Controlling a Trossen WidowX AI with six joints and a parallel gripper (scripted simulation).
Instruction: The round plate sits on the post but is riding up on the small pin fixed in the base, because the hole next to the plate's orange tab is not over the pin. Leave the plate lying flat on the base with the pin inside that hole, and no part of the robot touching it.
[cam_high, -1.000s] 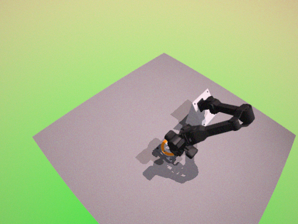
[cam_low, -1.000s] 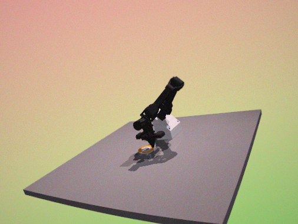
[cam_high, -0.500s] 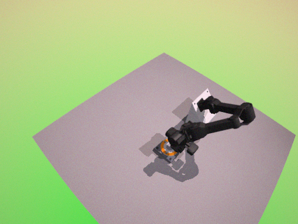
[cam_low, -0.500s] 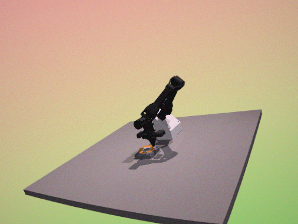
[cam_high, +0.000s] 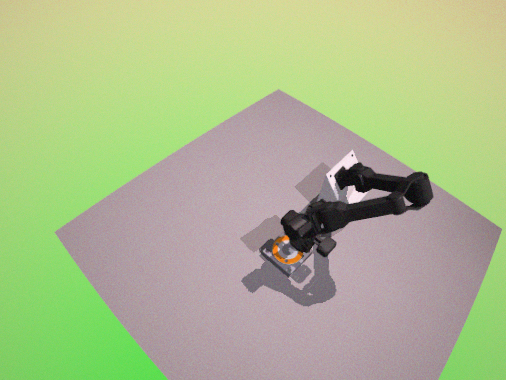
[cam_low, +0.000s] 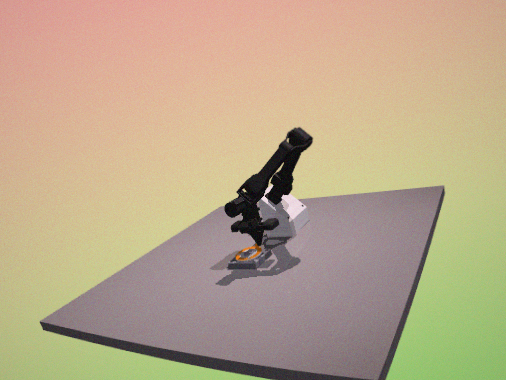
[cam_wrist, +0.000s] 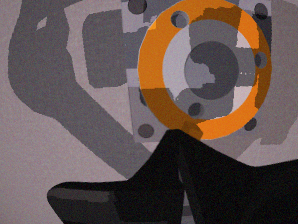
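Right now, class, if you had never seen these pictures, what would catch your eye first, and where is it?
The bright orange ring of the round plate stands out, lying on a small grey base near the middle of the grey table. Right above it bends the black arm, its tool shut to a point at the ring's near edge.
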